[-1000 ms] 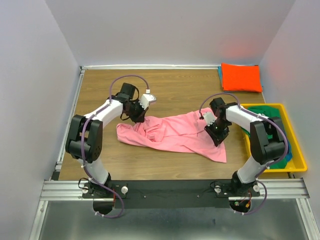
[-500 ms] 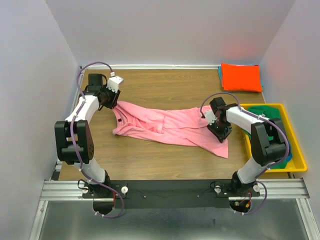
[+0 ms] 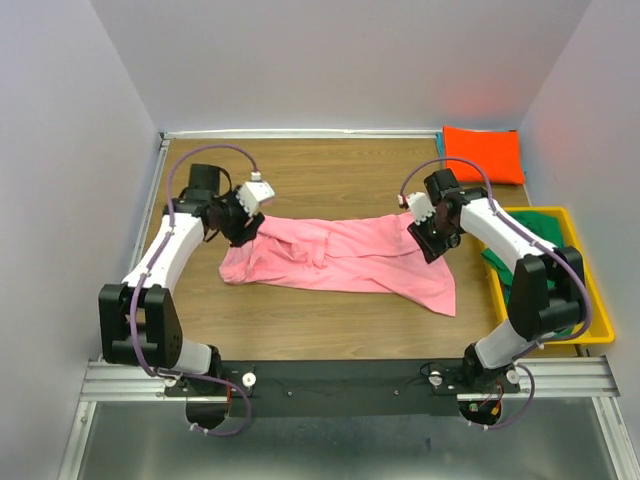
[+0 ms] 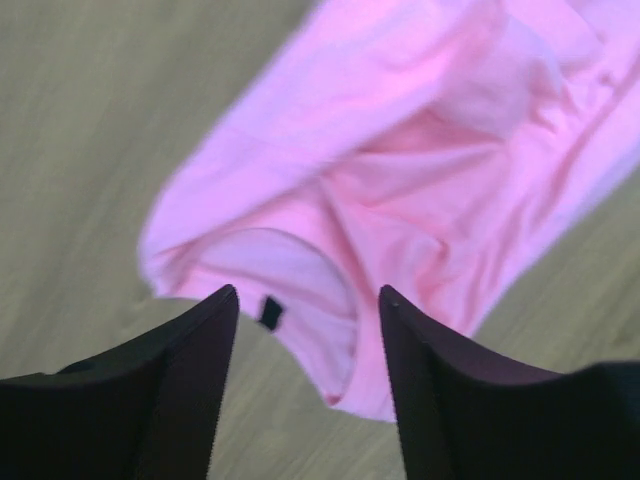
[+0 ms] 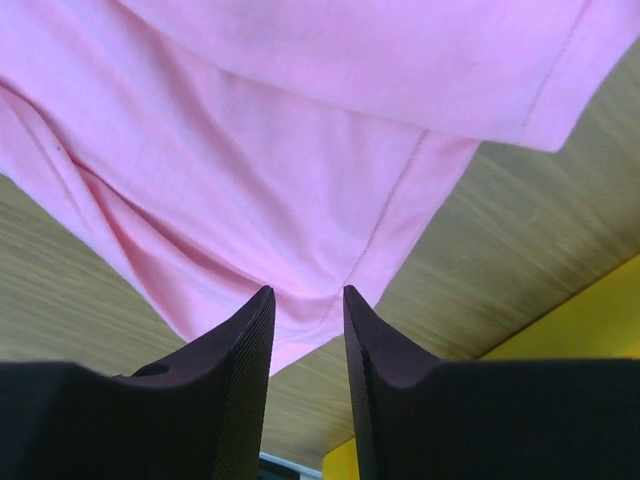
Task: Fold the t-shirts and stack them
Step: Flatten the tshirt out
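The pink shirt (image 3: pixel 340 255) lies long and wrinkly in the middle of the table (image 3: pixel 330 170). It is not folded yet. The left gripper (image 4: pixel 308 295) hangs over its left end with fingers wide apart, holding nothing. The right gripper (image 5: pixel 307 290) is at the right end. Its fingers are partly open above the pink cloth, with nothing between them. An orange shirt (image 3: pixel 483 154) sits folded in the far corner. A green shirt (image 3: pixel 525 225) waits in the yellow bin (image 3: pixel 590 300).

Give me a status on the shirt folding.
Done: orange t-shirt folded at the back corner. In hand: pink t-shirt lies rumpled, unfolded, left tool open over it. Left: fold it, plus the green t-shirt in the yellow bin.
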### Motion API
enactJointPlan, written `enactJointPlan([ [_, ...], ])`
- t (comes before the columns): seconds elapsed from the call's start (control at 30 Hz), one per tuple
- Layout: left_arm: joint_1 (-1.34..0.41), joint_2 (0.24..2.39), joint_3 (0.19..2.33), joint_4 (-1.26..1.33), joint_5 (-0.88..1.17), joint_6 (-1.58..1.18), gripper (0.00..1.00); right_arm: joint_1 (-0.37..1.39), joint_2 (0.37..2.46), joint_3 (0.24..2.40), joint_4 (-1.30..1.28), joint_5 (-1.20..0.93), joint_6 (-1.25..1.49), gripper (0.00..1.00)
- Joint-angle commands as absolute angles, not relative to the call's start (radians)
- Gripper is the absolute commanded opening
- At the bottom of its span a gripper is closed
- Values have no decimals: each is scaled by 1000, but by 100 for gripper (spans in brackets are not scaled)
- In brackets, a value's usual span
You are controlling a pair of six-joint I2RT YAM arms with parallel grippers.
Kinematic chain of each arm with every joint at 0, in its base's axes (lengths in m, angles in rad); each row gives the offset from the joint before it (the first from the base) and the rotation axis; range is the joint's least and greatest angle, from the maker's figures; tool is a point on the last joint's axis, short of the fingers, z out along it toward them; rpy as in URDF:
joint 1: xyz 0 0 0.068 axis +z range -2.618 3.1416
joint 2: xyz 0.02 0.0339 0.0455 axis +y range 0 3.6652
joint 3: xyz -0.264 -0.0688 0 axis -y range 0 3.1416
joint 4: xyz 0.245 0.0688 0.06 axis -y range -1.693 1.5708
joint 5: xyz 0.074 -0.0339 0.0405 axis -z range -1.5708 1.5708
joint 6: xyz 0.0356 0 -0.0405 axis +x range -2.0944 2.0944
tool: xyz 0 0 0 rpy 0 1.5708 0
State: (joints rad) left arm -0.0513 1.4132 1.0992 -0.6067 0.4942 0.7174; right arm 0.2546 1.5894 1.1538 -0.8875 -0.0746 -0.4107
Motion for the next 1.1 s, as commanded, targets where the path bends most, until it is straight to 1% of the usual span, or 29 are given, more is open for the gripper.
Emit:
enactJointPlan([
  [0.0, -113, 1448, 1011, -712, 505, 808, 61, 255, 1641, 1155, -943, -115, -385, 40],
  [0.03, -124, 1448, 982, -712, 483, 821, 56, 255, 1646, 1149, -942, -117, -385, 40],
  [0.1, -129, 1440, 950, -713, 459, 856, 50, 255, 1663, 1146, -940, -117, -387, 39],
  [0.13, -130, 1439, 922, -725, 439, 871, 44, 255, 1669, 1144, -939, -115, -387, 39],
  [0.23, -130, 1419, 869, -753, 410, 923, 38, 253, 1689, 1131, -931, -123, -390, 39],
  [0.27, -130, 1405, 855, -756, 390, 934, 33, 258, 1693, 1124, -927, -126, -387, 38],
  [0.4, -130, 1388, 781, -758, 313, 972, 26, 268, 1707, 1111, -917, -147, -379, 38],
  [0.43, -130, 1388, 760, -762, 283, 980, 21, 275, 1703, 1112, -919, -158, -371, 38],
  [0.47, -123, 1387, 759, -775, 275, 992, 19, 275, 1697, 1114, -922, -173, -367, 38],
  [0.53, -115, 1371, 753, -794, 224, 1014, 12, 272, 1669, 1137, -934, -207, -345, 38],
  [0.67, -83, 1338, 726, -787, 118, 1087, 7, 243, 1635, 1207, -937, -201, -322, 38],
  [0.73, -54, 1347, 759, -808, 117, 1106, 7, 207, 1649, 1247, -937, -196, -313, 38],
  [0.8, -19, 1373, 810, -836, 156, 1117, 7, 154, 1689, 1308, -937, -189, -308, 38],
  [0.83, -9, 1382, 874, -866, 207, 1121, 9, 125, 1706, 1343, -937, -173, -302, 38],
  [0.93, -9, 1411, 1004, -897, 274, 1108, 21, 81, 1782, 1396, -933, -150, -276, 38],
  [0.97, -11, 1419, 1037, -911, 323, 1098, 29, 54, 1805, 1413, -934, -150, -256, 38],
  [1.07, -17, 1445, 1152, -919, 400, 1059, 37, 6, 1879, 1476, -934, -146, -226, 38],
])
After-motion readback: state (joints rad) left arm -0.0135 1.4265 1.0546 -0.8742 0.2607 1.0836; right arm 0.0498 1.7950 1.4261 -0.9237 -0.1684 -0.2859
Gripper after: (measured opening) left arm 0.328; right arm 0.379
